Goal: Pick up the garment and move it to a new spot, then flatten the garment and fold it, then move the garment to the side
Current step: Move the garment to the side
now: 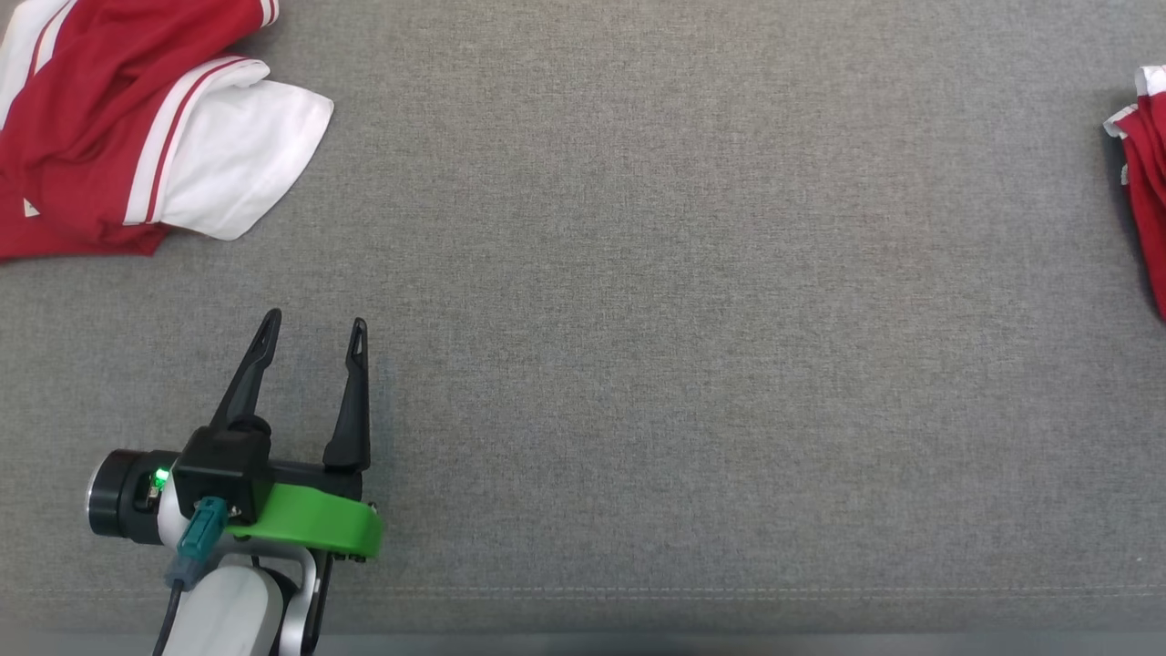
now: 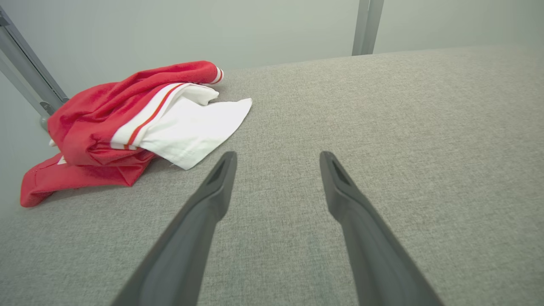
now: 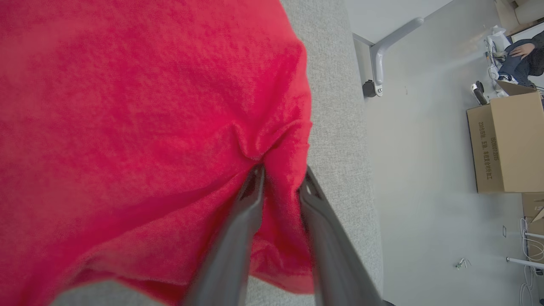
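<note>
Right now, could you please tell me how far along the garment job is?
Done: one garment is folded, at the right edge; the other red-and-white garment lies crumpled. In hand: the right gripper has its fingers closed on the red garment; the left gripper is open. Left: for the garment in hand, only setting aside.

Two red-and-white garments lie on one grey table (image 1: pixel 683 319): the crumpled garment (image 1: pixel 118 137) at ten o'clock in the head view, the second garment (image 1: pixel 1148 182) at three. Two grippers show: the left gripper (image 1: pixel 315 319) at seven o'clock there, the right gripper (image 3: pixel 282 170) in its wrist view. That view adds one cardboard box (image 3: pixel 505 144) at three o'clock and one person (image 3: pixel 520 57) at two.
</note>
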### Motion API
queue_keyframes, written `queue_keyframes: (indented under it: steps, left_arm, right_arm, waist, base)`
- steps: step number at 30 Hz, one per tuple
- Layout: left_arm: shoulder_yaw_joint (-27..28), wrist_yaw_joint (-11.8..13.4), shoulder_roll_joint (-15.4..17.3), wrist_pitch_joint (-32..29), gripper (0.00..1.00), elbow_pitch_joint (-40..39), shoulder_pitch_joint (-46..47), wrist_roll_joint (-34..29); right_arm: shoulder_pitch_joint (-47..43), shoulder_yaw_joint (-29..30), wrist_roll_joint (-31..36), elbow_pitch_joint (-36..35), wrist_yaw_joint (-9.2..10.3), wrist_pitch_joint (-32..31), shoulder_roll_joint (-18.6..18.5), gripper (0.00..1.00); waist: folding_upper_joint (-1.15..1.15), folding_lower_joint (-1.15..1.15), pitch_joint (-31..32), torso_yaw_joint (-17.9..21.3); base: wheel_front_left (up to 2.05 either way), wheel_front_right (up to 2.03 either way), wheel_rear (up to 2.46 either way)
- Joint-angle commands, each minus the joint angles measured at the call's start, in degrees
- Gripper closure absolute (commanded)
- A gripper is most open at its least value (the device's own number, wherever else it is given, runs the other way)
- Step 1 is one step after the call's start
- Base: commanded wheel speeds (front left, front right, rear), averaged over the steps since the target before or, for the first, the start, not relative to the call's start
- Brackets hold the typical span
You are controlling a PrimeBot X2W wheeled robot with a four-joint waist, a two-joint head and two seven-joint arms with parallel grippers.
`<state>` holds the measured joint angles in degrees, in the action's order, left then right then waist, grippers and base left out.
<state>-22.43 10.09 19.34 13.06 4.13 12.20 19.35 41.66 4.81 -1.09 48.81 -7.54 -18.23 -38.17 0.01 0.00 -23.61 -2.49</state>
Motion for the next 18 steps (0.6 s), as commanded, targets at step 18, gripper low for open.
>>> queue_keyframes:
  steps: [18]
  left_arm:
    - [0.65,2.17,-1.35,0.51,0.00,0.05,-3.37,1.87]
  right_arm:
    - [-8.39,3.50,0.17,-4.55,0.10,15.61,8.76,0.00]
  waist:
    - [-0.01,0.00,9.96,-1.64]
  base:
    - [0.00,0.00,0.00]
